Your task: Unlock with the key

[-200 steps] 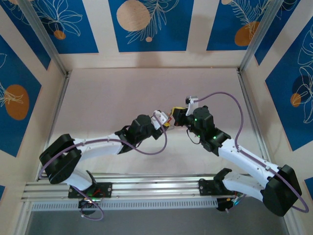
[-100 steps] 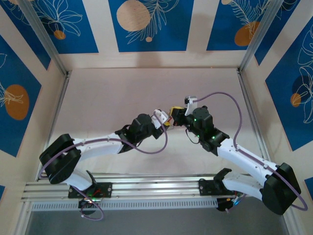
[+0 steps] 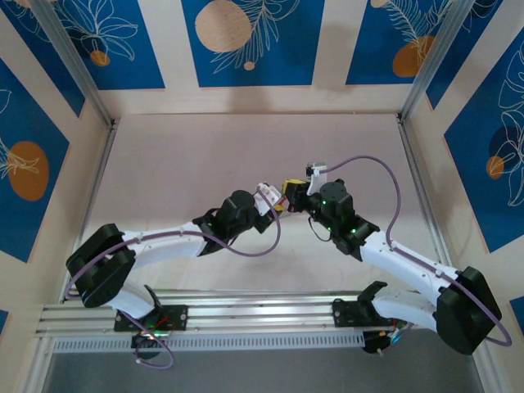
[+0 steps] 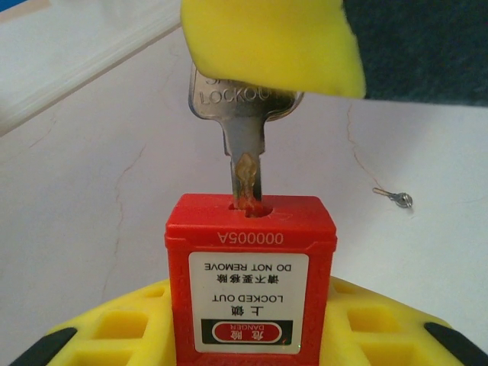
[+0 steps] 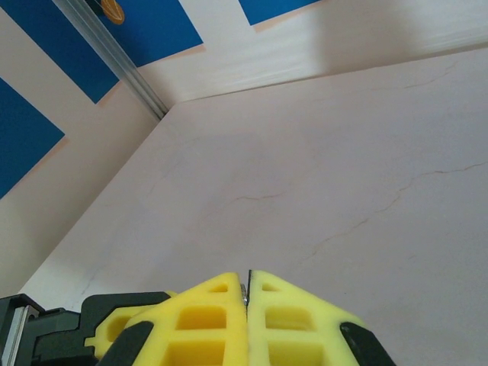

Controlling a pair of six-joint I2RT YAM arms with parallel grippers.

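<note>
While the padlock is held clamped by its red body between the yellow fingers of the left gripper, the key is pinched by its head in the right gripper, whose fingers are pressed flat together with a thin metal edge seen between them. Both are carried over the table, near its middle, where the two grippers are seen tip to tip from above. The keyhole face of the padlock is turned away from the left wrist and toward the right gripper, so the key lies straight ahead of the left gripper, at the far end of the lock. The long axis of the key is seen to run in line with the long axis of the padlock body, with no tilt that can be made out. The tip of the blade is entered in the keyhole, yet part of the blade is left bare between the head and the red face, so full seating cannot be confirmed. It is judged that the coming move turns on this shared axis: the blade would be pressed further along it if needed, then twisted about it by the right arm while the body is braced by the left. A second small key is seen lying on the table, well apart.
</note>
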